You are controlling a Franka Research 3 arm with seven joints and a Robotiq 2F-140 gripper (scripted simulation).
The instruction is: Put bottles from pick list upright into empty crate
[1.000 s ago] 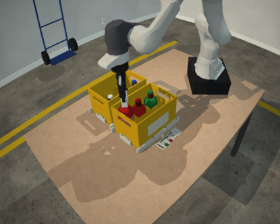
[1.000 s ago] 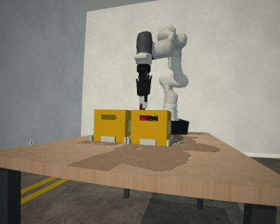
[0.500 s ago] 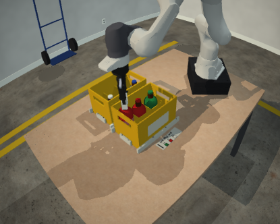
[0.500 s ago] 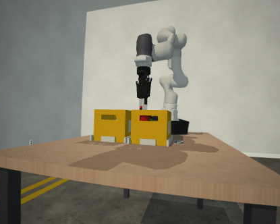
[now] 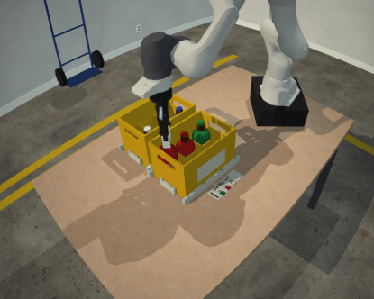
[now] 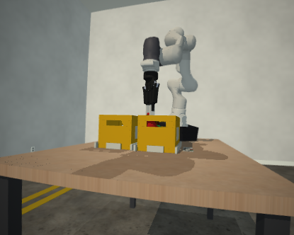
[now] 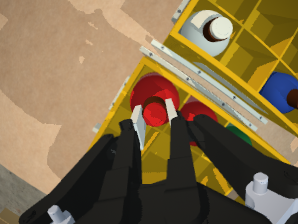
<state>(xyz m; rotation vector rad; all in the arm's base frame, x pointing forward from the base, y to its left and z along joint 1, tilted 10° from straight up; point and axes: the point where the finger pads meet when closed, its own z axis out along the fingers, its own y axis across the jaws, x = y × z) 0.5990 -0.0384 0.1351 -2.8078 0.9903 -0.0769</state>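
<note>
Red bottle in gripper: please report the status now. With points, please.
Gripper (image 5: 167, 143) (image 6: 150, 112) (image 7: 155, 112) shut on red bottle's (image 5: 168, 154) (image 7: 154, 90) neck. Bottle inside near crate (image 5: 168, 176) (image 6: 158, 136) (image 7: 115, 117), beside second red bottle (image 5: 186, 146) (image 7: 199, 111). No obstruction seen below; bottle base hidden.

A blue hand truck (image 5: 87, 40) stands far left by the wall (image 5: 14, 54) (image 6: 188, 71), near an outlet (image 5: 138, 28) (image 6: 32, 149).

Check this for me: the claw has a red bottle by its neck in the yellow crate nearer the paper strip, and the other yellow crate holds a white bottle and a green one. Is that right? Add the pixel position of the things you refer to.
Not quite: the other yellow plastic crate (image 5: 134, 143) (image 6: 125, 136) holds a white bottle (image 7: 192, 37) and a blue one (image 7: 278, 92), as the wrist view shows.
</note>
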